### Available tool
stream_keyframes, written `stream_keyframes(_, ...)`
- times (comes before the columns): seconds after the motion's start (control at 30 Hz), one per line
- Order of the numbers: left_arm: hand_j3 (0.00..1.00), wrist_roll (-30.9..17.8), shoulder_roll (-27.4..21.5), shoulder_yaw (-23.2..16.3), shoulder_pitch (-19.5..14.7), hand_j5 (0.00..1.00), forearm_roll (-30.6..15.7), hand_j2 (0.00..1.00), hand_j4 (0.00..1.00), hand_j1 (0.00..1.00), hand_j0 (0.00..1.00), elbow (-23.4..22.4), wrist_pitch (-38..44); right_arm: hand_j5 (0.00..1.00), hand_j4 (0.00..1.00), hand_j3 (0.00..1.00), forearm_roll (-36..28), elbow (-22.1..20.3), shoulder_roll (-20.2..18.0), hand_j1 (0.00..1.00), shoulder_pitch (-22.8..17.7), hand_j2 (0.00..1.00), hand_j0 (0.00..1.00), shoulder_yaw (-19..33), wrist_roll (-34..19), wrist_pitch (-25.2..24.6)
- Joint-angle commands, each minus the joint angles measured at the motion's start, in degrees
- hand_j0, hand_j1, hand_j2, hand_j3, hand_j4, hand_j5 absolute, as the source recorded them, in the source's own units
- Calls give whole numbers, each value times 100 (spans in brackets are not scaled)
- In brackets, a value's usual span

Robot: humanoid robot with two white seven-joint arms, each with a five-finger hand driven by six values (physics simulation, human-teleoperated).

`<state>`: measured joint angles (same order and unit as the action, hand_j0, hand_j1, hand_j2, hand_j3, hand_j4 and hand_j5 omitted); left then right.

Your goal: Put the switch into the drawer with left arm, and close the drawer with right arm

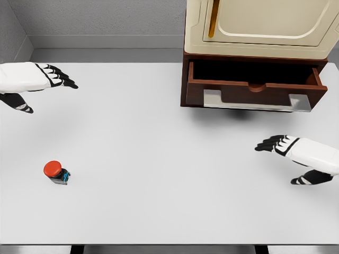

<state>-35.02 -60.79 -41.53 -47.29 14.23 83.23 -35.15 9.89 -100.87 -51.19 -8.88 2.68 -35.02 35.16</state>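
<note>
**One switch, one open drawer, two empty hands**

When we count what lies before us, we find one switch (56,172), one drawer (254,84), one cabinet (259,26) and two hands over a single white table (159,148). The switch — a red button on a small dark base with a blue edge — stands near the table's front left, well apart from everything else. The drawer is pulled out from the dark wooden base under the cream cabinet at the far right; its inside is dark, and we cannot make out anything in it. The cabinet's top is cut off by the upper edge, and both arms run out of view at the sides.

Our left hand (53,76) hovers at the far left with fingers stretched flat — it holds nothing and touches nothing. Our right hand (278,144) hangs at the lower right below the drawer, fingers likewise extended, empty, apart from the drawer front.
</note>
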Motion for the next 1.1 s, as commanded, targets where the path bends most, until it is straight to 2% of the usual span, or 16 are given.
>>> stream_keyframes(0.0,100,2,-3,5,0,100,-26,100,100,100,100,0,15,100,100,100,-40,-3,-14,100,9,100,100,-74,2,-16)
stream_keyframes(0.13,100,2,-64,-39,-9,100,-35,100,100,100,100,123,15,100,100,100,-40,6,-14,100,35,100,100,-118,2,-16)
stream_keyframes(0.2,100,2,-469,-171,0,100,-122,100,100,100,100,589,15,100,100,100,-40,6,-5,100,79,100,100,-118,2,-16)
stream_keyframes(0.23,100,2,-618,-470,18,100,-228,100,100,100,100,774,15,100,100,100,-40,6,13,100,105,100,100,-110,2,-16)
stream_keyframes(0.27,100,2,-952,-540,88,100,-482,100,100,100,100,993,15,100,100,100,-40,6,13,100,105,100,100,-101,2,-16)
stream_keyframes(0.33,100,2,-1005,-786,158,100,-536,100,100,100,100,1187,15,100,100,100,-49,6,39,100,105,100,100,-48,2,-16)
stream_keyframes(0.43,100,2,-1049,-830,422,100,-527,100,100,100,100,1196,15,100,100,100,-49,6,30,100,105,100,100,-31,2,-16)
stream_keyframes(0.63,100,2,-1172,-944,721,100,-509,100,100,100,100,1275,15,100,100,100,-58,6,-31,100,79,100,100,66,2,-16)
stream_keyframes(0.77,99,2,-1137,-1103,765,99,-492,99,99,99,99,1398,15,100,100,100,-49,6,-58,100,18,100,100,180,2,-16)
stream_keyframes(0.83,97,2,-1146,-1199,765,97,-457,97,97,97,97,1451,15,100,100,100,-75,14,-49,100,0,100,100,487,2,-16)
stream_keyframes(1.07,92,2,-1137,-1366,817,92,-281,92,92,92,92,1600,15,100,100,100,-110,6,-31,100,-229,100,100,901,2,-16)
